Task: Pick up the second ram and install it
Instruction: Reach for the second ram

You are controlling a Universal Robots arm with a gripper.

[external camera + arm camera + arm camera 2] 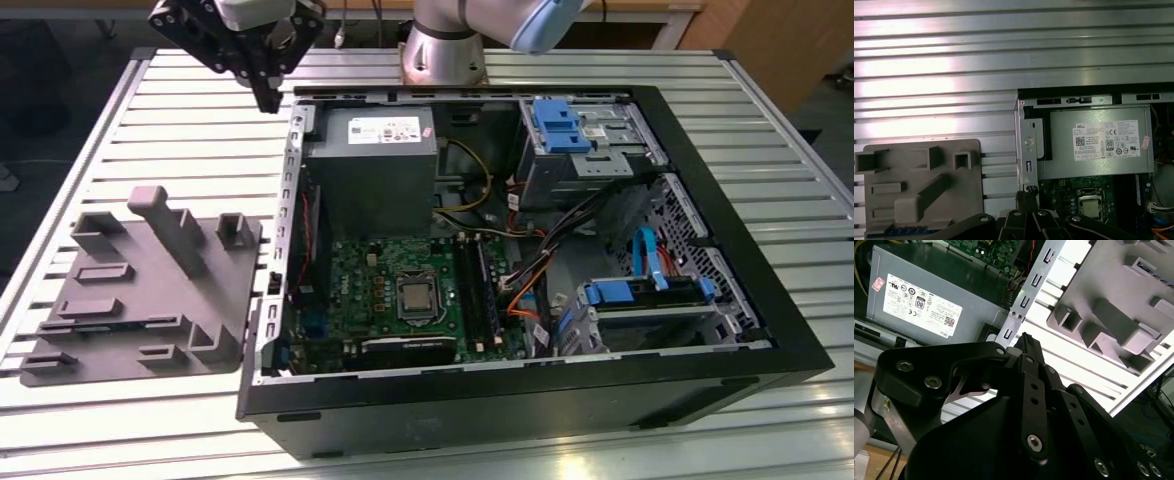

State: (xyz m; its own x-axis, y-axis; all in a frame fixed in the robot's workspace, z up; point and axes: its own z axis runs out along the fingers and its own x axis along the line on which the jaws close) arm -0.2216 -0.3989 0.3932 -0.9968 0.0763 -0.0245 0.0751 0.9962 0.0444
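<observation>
Fingers (1030, 351) are pressing together tip to tip, closed, nothing showing between them. Gripper (272, 98) is hanging point-down over the table (134, 420), just outside the case (534, 395) at its PSU (371, 150) corner, clear of the case wall. Arm base (447, 50) is standing behind the case, with the arm reaching across toward the exterior view's left and getting cut off at the frame edge.

Exterior view is giving the whole open case lying on its side, with the board (387, 280) below the PSU and the grey tray (147, 300) beside the case, on the gripper's side. Second wrist view is giving the gripper linkage close up, tips (1025, 340) sitting over the case's slotted edge rail (1026, 295), tray posts beyond. First wrist view is looking straight down past the tips (1026, 192) at the table slats, tray and PSU label.

Ram (904, 231) is seemingly the thin bluish strip in a tray slot, on the far side of the posts from the gripper, half cut off by the frame and the gripper body; hard to confirm. Ram sockets on the board are too dark to tell what is sitting in them.
</observation>
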